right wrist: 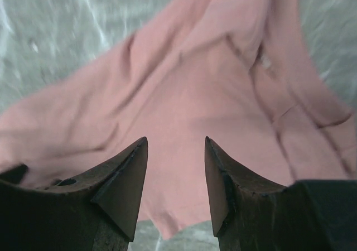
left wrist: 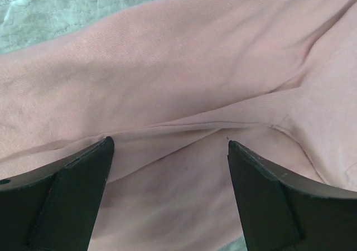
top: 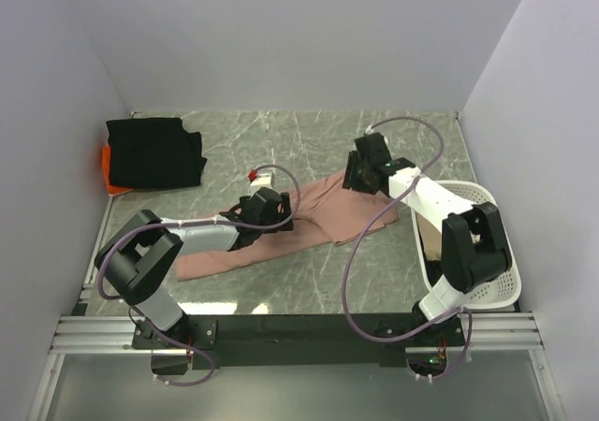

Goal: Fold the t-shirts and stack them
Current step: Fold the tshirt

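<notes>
- The crumpled dusty-pink cloth t-shirt (top: pixel 318 217) lies on the grey marbled table (top: pixel 281 140), its long axis running near-left to far-right.
- The left tool (top: pixel 271 210) hovers over its middle, wide open and empty.
- The right tool (top: pixel 354 176) hangs over its far-right end, half open and empty.

Dusty-pink tee (top: pixel 328 210), black tee (top: pixel 154 150), orange tee (top: pixel 110 174)
</notes>
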Action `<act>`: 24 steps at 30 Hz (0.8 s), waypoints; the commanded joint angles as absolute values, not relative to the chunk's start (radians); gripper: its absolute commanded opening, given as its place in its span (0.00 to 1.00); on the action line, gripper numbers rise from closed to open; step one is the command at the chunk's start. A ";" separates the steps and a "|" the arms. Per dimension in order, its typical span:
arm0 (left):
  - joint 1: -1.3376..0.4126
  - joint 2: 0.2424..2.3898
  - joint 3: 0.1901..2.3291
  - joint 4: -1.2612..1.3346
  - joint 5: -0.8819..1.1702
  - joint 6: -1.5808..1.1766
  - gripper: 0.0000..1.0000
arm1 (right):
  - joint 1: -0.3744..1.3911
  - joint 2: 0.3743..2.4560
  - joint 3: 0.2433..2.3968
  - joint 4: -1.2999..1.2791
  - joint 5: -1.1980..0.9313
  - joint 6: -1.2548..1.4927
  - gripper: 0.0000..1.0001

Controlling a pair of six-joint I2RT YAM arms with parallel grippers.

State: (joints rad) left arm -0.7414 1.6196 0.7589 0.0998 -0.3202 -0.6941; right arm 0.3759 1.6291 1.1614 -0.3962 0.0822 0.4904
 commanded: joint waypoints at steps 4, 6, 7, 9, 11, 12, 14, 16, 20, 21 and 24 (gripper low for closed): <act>-0.732 1.592 0.683 0.121 -0.298 -0.730 0.91 | 0.408 1.672 1.078 -0.362 0.091 0.517 0.53; -0.730 1.582 0.664 0.132 -0.282 -0.738 0.90 | 0.408 1.710 1.072 -0.351 0.078 0.522 0.53; -0.732 1.578 0.658 0.138 -0.266 -0.739 0.90 | 0.408 1.724 1.075 -0.347 0.075 0.522 0.53; -0.732 1.572 0.634 0.163 -0.241 -0.752 0.90 | 0.405 1.767 1.100 -0.348 0.075 0.520 0.53; -0.738 1.571 0.611 0.190 -0.209 -0.764 0.90 | 0.402 1.802 1.127 -0.359 0.071 0.512 0.52; -0.741 1.574 0.603 0.198 -0.200 -0.776 0.90 | 0.400 1.836 1.144 -0.362 0.068 0.509 0.53; -0.756 1.575 0.591 0.216 -0.180 -0.791 0.90 | 0.393 1.868 1.187 -0.367 0.043 0.503 0.53; -0.781 1.575 0.578 0.233 -0.175 -0.818 0.90 | 0.370 1.911 1.229 -0.371 0.015 0.497 0.52; -0.837 1.559 0.580 0.242 -0.181 -0.870 0.90 | 0.341 1.968 1.314 -0.394 -0.018 0.476 0.52; -0.847 1.555 0.581 0.245 -0.183 -0.896 0.90 | 0.334 1.998 1.363 -0.405 -0.021 0.471 0.52; -0.880 1.542 0.592 0.250 -0.186 -0.940 0.90 | 0.316 2.072 1.469 -0.449 -0.038 0.453 0.51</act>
State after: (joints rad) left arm -0.8440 1.5528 0.6106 0.3092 -0.2531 -0.8444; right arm 0.3374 1.9980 1.3712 -0.4187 -0.0177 0.4881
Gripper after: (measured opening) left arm 0.901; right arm 0.516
